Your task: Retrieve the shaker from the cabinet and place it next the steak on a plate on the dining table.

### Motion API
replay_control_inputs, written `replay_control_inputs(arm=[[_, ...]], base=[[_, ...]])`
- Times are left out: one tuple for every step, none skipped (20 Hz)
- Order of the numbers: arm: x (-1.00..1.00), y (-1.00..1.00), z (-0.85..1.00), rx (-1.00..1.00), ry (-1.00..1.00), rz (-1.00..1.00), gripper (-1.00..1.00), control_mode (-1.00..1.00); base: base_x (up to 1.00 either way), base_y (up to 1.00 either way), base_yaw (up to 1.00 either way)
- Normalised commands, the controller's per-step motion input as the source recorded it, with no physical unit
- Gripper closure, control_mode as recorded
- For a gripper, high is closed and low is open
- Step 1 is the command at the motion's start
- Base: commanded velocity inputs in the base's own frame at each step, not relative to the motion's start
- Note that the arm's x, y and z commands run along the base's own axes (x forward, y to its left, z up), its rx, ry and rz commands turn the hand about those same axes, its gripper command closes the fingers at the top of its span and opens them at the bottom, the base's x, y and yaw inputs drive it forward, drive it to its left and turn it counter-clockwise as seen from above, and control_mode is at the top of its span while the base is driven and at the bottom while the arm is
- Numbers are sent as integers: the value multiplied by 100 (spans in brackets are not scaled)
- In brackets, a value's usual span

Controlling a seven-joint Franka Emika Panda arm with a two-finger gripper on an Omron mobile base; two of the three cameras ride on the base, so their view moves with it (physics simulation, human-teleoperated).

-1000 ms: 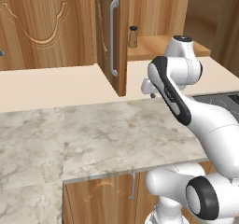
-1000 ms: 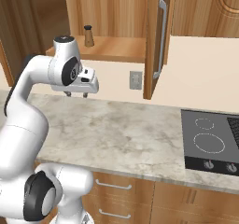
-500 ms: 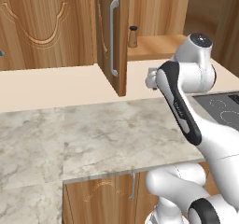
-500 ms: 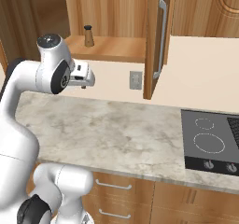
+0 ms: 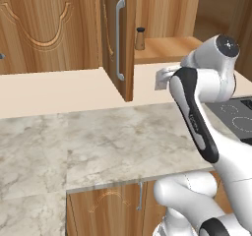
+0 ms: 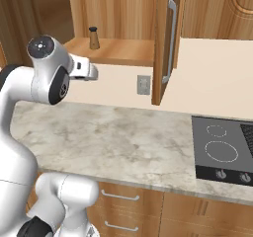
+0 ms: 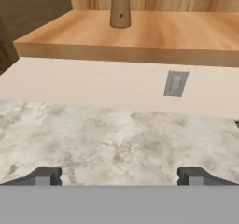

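**Gripper spread wide and empty, shaker on cabinet shelf**

Shaker (image 5: pixel 140 39) stands upright on the bottom shelf of the open cabinet (image 5: pixel 172 47), tan body, dark cap. Right base view has it (image 6: pixel 93 38) near the shelf's left-front part; hand view gets just its lower body (image 7: pixel 120 8), top cropped, at the far side of the shelf board. Nothing touching it.

Gripper (image 7: pixel 119 175): the 2 dark finger tips sit far apart at the bottom of the hand view, nothing between them, so released, holding nothing. It sits below shelf level, facing the beige wall and shelf edge, above the marbled counter (image 6: pixel 123 142). In the right base view the hand (image 6: pixel 85 69) sticks out from the arm's upper joint, below and a bit left of the shaker, well apart from it.

Cabinet door (image 5: pixel 119 36) is swung open, silver bar handle (image 5: pixel 118 39) on it. Grey wall outlet (image 6: pixel 144 84) under the shelf. Black cooktop (image 6: pixel 223 152) at counter right.
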Motion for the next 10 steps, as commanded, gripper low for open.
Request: replay_control_inputs(arm=[[0, 0, 54, 3, -15, 4, -100, -100], [0, 0, 56, 1, -15, 4, -100, -100], [-2, -1, 52, 1, -9, 1, -100, -100], [0, 0, 50, 0, -9, 1, -100, -100], [0, 0, 50, 0, -10, 0, -100, -100], [0, 0, 49, 0, -9, 0, -100, -100], [0, 0, 49, 0, -8, 0, -100, -100], [0, 0, 43, 0, -1, 0, -100, -100], [4, 0, 38, 0, 0, 0, -100, -100], [4, 0, 35, 0, 0, 0, -100, -100]], base=[[0, 0, 0], [0, 0, 0], [0, 0, 0], [0, 0, 0], [0, 0, 0], [0, 0, 0], [0, 0, 0], [0, 0, 0], [0, 0, 0], [0, 0, 0]])
